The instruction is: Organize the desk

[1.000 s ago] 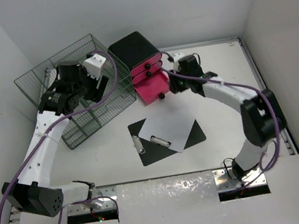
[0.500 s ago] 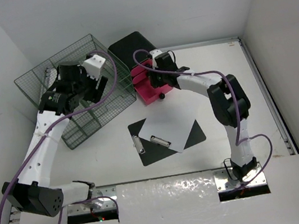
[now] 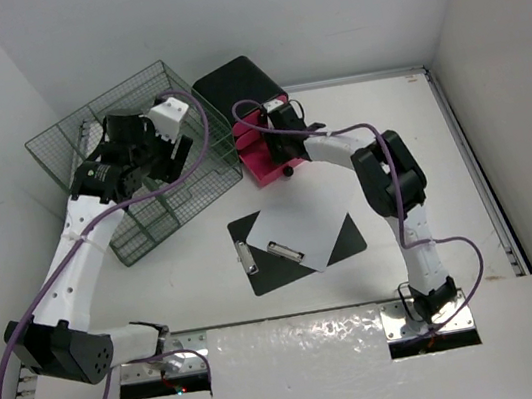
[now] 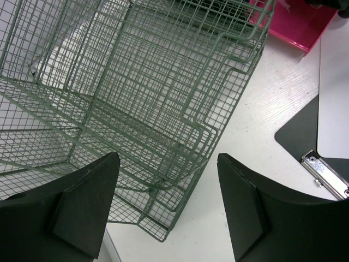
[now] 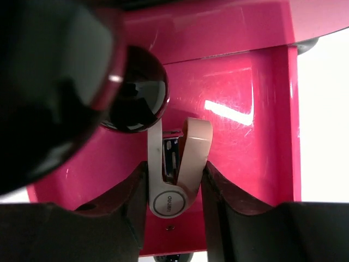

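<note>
The white desk [image 3: 442,161] carries a green wire rack [image 3: 64,140], a black box [image 3: 238,87] with pink drawers, and a black clipboard [image 3: 353,236] with a white sheet. My right gripper [image 3: 272,143] reaches into the open bottom pink drawer [image 5: 240,109]. In the right wrist view my right gripper [image 5: 174,177] is shut on a beige and white stapler [image 5: 177,164], just below a black drawer knob [image 5: 136,90]. My left gripper [image 3: 173,153] hovers over the rack, and in the left wrist view my left gripper [image 4: 167,158] is open and empty above the rack's [image 4: 136,82] near corner.
The clipboard [image 4: 297,131] with its metal clip [image 4: 327,174] lies on the desk to the right of the rack. The box stands against the rack's right side. White walls close in at the back and both sides. Metal rails edge the desk.
My right arm has swung left from beside the drawer to over and into the open pink drawer, carrying the stapler. The left arm has not moved.
</note>
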Available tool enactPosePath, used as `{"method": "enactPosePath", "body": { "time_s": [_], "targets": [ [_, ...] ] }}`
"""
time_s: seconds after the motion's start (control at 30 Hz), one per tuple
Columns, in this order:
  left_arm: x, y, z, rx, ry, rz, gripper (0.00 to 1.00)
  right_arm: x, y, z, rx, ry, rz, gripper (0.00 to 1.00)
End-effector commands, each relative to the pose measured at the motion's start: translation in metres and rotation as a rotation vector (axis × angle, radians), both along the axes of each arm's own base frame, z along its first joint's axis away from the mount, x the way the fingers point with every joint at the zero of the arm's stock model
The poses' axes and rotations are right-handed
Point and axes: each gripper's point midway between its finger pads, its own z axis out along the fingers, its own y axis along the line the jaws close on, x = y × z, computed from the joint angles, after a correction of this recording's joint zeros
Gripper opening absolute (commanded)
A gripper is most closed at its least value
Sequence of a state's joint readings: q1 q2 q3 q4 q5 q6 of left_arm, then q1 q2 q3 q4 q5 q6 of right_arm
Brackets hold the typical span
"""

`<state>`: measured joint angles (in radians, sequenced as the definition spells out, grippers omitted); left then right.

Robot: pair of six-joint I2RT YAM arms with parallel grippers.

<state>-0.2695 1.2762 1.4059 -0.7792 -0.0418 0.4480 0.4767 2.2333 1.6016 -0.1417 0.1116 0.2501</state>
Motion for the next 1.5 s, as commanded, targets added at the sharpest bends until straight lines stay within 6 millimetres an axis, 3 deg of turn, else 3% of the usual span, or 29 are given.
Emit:
{"method": "enactPosePath", "body": {
  "time_s": [0.0, 0.13, 0.23, 0.37, 0.4, 0.47, 0.6, 0.67, 0.7, 0.77, 0.8, 0.87, 0.9, 1.0, 1.2, 1.47],
  "targets": [
    [0.002, 0.0, 0.01, -0.001, -0.046, 0.003, 0.71, 0.018, 0.011, 0.034, 0.036, -0.084, 0.014, 0.39],
    [0.002, 0.0, 0.009, -0.002, -0.046, 0.003, 0.71, 0.022, 0.016, 0.046, 0.048, -0.096, 0.03, 0.59],
    [0.003, 0.001, 0.01, -0.005, -0.048, 0.005, 0.71, 0.022, 0.019, 0.058, 0.064, -0.112, 0.052, 0.67],
    [0.002, 0.0, 0.014, -0.008, -0.056, 0.004, 0.71, 0.019, 0.02, 0.077, 0.079, -0.138, 0.069, 0.69],
    [0.002, 0.0, 0.014, -0.008, -0.056, 0.006, 0.71, 0.018, 0.02, 0.092, 0.09, -0.16, 0.072, 0.69],
    [0.001, 0.001, 0.016, -0.008, -0.059, 0.009, 0.71, 0.01, 0.015, 0.096, 0.095, -0.171, 0.069, 0.68],
    [-0.001, 0.003, 0.015, -0.005, -0.055, 0.011, 0.71, -0.029, -0.008, 0.107, 0.134, -0.224, 0.028, 0.66],
    [0.0, 0.001, 0.016, -0.012, -0.058, 0.004, 0.71, -0.039, -0.011, 0.112, 0.173, -0.257, 0.017, 0.63],
    [0.0, 0.001, 0.015, -0.013, -0.056, 0.005, 0.71, -0.052, -0.018, 0.097, 0.167, -0.231, 0.01, 0.62],
    [0.002, -0.001, 0.017, -0.019, -0.062, -0.001, 0.71, -0.059, -0.019, 0.103, 0.198, -0.253, 0.007, 0.56],
    [0.002, -0.002, 0.017, -0.021, -0.062, -0.002, 0.71, -0.066, -0.022, 0.09, 0.194, -0.232, 0.008, 0.53],
    [0.002, -0.003, 0.018, -0.026, -0.065, -0.005, 0.71, -0.071, -0.021, 0.072, 0.196, -0.186, 0.01, 0.44],
    [0.002, -0.003, 0.019, -0.026, -0.067, -0.005, 0.71, -0.072, -0.021, 0.06, 0.189, -0.157, 0.007, 0.34],
    [0.001, -0.002, 0.02, -0.025, -0.067, -0.002, 0.71, -0.073, -0.017, 0.047, 0.219, -0.122, -0.013, 0.25],
    [-0.003, 0.002, 0.016, -0.007, -0.054, 0.007, 0.71, -0.068, -0.011, 0.028, 0.279, -0.116, -0.068, 0.16],
    [-0.003, 0.003, 0.017, -0.005, -0.058, 0.008, 0.71, -0.042, -0.003, 0.014, 0.301, -0.126, -0.117, 0.16]
  ]
}}
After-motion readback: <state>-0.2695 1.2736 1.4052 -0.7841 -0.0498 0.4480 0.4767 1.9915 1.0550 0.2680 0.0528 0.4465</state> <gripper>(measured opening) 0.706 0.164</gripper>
